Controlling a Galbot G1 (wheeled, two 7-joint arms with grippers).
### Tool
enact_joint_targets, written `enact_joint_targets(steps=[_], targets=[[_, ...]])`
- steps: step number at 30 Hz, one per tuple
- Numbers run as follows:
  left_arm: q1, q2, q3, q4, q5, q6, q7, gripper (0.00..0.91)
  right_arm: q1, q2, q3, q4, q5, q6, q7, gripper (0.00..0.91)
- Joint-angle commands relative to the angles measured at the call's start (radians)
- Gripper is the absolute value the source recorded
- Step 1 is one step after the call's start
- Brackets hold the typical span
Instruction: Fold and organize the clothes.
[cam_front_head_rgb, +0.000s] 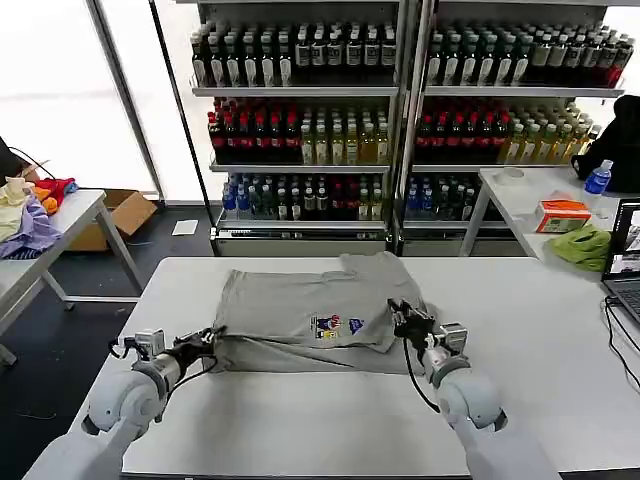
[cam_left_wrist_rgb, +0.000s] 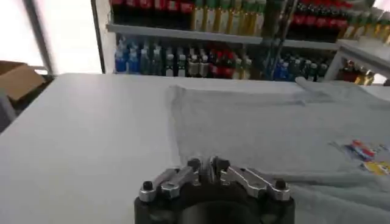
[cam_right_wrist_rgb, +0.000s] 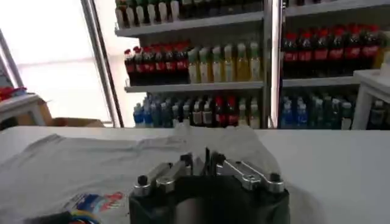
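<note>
A light grey soft cotton short-sleeved shirt (cam_front_head_rgb: 310, 310) with a small multicoloured print is lying spread across the middle of the white rectangular table (cam_front_head_rgb: 300, 420), its lower hem bunching toward the robot and one sleeve reaching out at about one o'clock. Seen from the head camera, the left gripper (cam_front_head_rgb: 207, 338) is sitting at the shirt's nine-o'clock edge; whether cloth is pinched between its jaws I cannot tell, since the wrist view is showing the grey fabric only just ahead of them. The right gripper (cam_front_head_rgb: 405, 318) is resting at the shirt's three-o'clock edge, touching or just over the fabric, the right wrist view showing the print (cam_right_wrist_rgb: 91, 204) lying at the jaws' eight o'clock; a pinch is not clear there either.

By my reading, the fold is only beginning: both grippers are beyond the two near corners. The next move is calling for both grippers to draw back toward the robot, to the shirt's near edge.
</note>
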Motion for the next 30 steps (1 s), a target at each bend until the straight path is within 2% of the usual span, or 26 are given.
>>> enact_joint_targets(steps=[1, 6, 10, 14, 19, 22, 23, 24, 25, 26, 27, 28, 29, 30], targets=[[0.062, 0.033, -0.114, -0.055, 0.036, 0.001, -0.003, 0.907, -0.023, -0.014, 0.032, 0.045, -0.006, -0.063, 0.027, 0.907], [0.162, 0.034, -0.192, -0.158, 0.039, 0.001, -0.009, 0.907, -0.17, -0.036, 0.11, 0.201, 0.009, -0.074, 0.042, 0.907], [0.298, -0.003, -0.208, -0.251, 0.11, 0.001, -0.028, 0.907, -0.305, -0.039, 0.15, 0.317, -0.025, -0.096, 0.09, 0.907], [0.358, -0.045, -0.184, -0.255, 0.134, 0.001, 0.0, 0.907, -0.371, -0.017, 0.159, 0.323, -0.061, -0.103, 0.125, 0.907], [0.34, -0.072, -0.149, -0.202, 0.135, 0.0, 0.012, 0.907, -0.379, 0.005, 0.143, 0.287, -0.086, -0.116, 0.159, 0.887], [0.316, -0.08, -0.144, -0.177, 0.129, 0.0, 0.011, 0.907, -0.378, 0.011, 0.137, 0.271, -0.082, -0.118, 0.165, 0.675], [0.31, -0.08, -0.142, -0.172, 0.124, 0.0, 0.011, 0.907, -0.376, 0.013, 0.134, 0.267, -0.081, -0.118, 0.167, 0.443], [0.308, -0.08, -0.14, -0.169, 0.124, 0.0, 0.011, 0.907, -0.374, 0.014, 0.131, 0.261, -0.082, -0.116, 0.167, 0.111], [0.306, -0.081, -0.139, -0.165, 0.122, 0.0, 0.011, 0.907, -0.37, 0.016, 0.126, 0.256, -0.082, -0.114, 0.172, 0.0], [0.306, -0.081, -0.138, -0.162, 0.12, 0.0, 0.011, 0.826, -0.364, 0.018, 0.123, 0.249, -0.08, -0.112, 0.174, 0.0], [0.305, -0.082, -0.137, -0.161, 0.118, 0.0, 0.012, 0.212, -0.359, 0.019, 0.122, 0.244, -0.078, -0.111, 0.17, 0.0], [0.305, -0.084, -0.136, -0.16, 0.112, 0.0, 0.014, 0.091, -0.355, 0.018, 0.119, 0.237, -0.072, -0.109, 0.171, 0.0], [0.303, -0.086, -0.135, -0.158, 0.106, 0.0, 0.014, 0.01, -0.35, 0.019, 0.117, 0.228, -0.068, -0.108, 0.172, 0.0], [0.3, -0.088, -0.132, -0.155, 0.105, 0.0, 0.013, 0.01, -0.347, 0.019, 0.115, 0.218, -0.067, -0.105, 0.172, 0.0]])
